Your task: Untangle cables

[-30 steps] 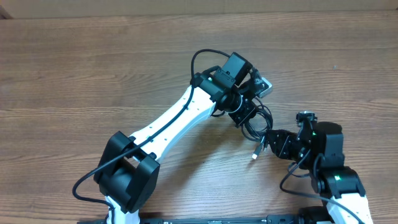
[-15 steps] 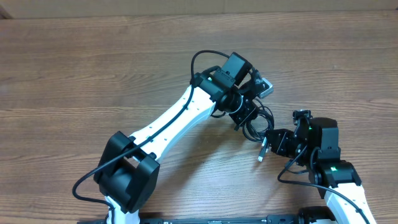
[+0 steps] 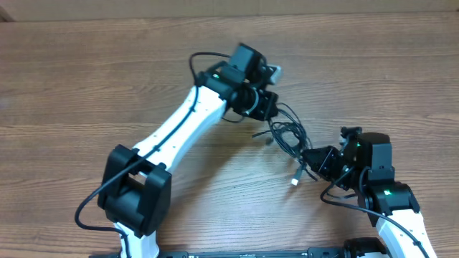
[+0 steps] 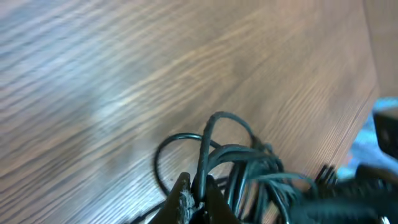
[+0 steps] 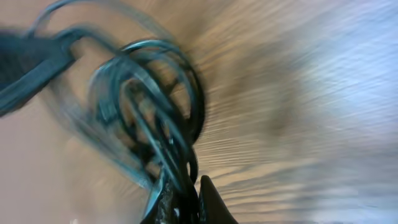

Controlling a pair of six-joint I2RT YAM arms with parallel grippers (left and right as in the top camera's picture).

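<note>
A brown wood-grain table [image 3: 86,72] fills the overhead view. Just above centre, the left gripper [image 3: 268,113] is closed tight on a strand at the upper-left end of the cables [image 3: 287,135]. They trail down and to the right as a loose tangle of thin black loops. At the lower-right end of the bunch, the right gripper [image 3: 308,159] pinches another strand between its closed fingers. A silver-tipped plug [image 3: 295,180] hangs in the air just below. The right wrist view is blurred.

Cables [image 3: 288,136] right of left end effector [image 3: 271,113]
</note>
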